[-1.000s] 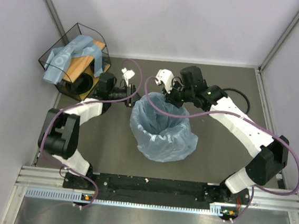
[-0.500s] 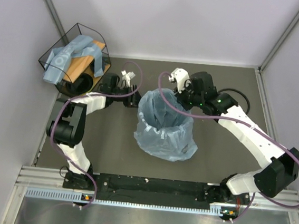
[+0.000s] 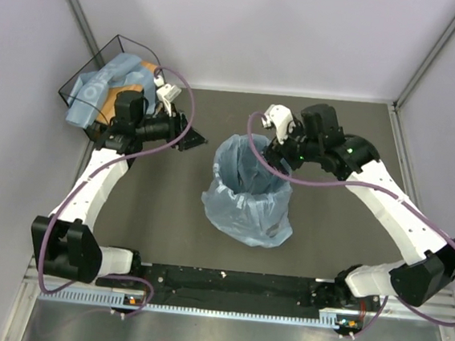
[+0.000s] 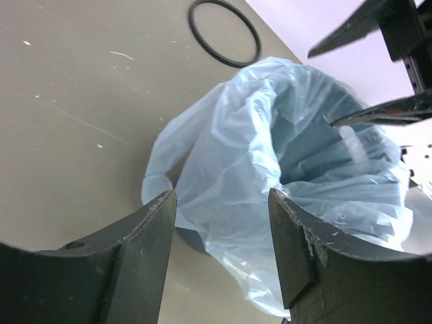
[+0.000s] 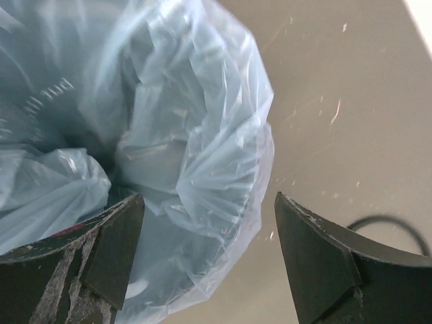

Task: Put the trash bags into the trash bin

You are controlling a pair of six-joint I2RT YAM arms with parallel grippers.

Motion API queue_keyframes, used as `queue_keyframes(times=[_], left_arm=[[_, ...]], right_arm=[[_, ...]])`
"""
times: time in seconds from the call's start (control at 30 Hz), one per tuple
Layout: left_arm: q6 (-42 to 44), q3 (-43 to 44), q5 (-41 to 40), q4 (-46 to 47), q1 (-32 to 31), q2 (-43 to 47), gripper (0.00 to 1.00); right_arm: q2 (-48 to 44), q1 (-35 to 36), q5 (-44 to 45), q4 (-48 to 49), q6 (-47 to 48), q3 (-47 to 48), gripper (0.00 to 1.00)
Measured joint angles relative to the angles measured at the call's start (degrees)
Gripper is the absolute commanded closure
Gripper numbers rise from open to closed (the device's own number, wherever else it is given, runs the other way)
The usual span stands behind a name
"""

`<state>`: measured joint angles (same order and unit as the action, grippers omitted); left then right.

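Note:
A light-blue trash bag (image 3: pixel 245 196) is draped over the trash bin, its mouth open upward. Only a dark strip of the bin's wall (image 4: pixel 191 237) shows under the film. My left gripper (image 3: pixel 188 139) hangs open to the left of the bag, apart from it; the left wrist view shows its fingers (image 4: pixel 221 202) with nothing between them. My right gripper (image 3: pixel 276 156) is open over the bag's far right rim, and the bag's edge (image 5: pixel 223 169) lies below its spread fingers (image 5: pixel 209 199). More trash bags (image 3: pixel 98 85) lie bundled in the wire basket.
The black wire basket with a wooden base (image 3: pixel 144 72) stands at the back left corner. A thin black ring (image 4: pixel 224 32) lies flat on the table beyond the bin, also at the right edge of the right wrist view (image 5: pixel 385 226). Purple cables loop off both arms.
Both grippers have opened. The left arm has drawn back to the left, away from the bag. The right gripper has let go of the bag's rim and stays over it.

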<state>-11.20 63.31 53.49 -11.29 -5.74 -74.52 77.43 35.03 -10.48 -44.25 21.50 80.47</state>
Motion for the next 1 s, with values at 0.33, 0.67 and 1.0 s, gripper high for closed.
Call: queue_keyframes(times=[0.33, 0.67, 1.0], left_arm=[[-0.3, -0.5, 1.7, -0.5, -4.9, 0.5, 0.44], [2.2, -0.5, -1.9, -3.0, -7.1, 0.1, 0.44], [6.6, -0.2, -5.4, -4.2, -7.5, 2.5, 0.42]], right_arm=[[10.3, -0.1, -9.7, 0.6, 9.6, 14.9, 0.35], [18.4, -0.1, -15.5, 0.5, 19.9, 16.0, 0.72], [14.7, 0.5, -15.4, 3.7, 19.1, 7.8, 0.97]])
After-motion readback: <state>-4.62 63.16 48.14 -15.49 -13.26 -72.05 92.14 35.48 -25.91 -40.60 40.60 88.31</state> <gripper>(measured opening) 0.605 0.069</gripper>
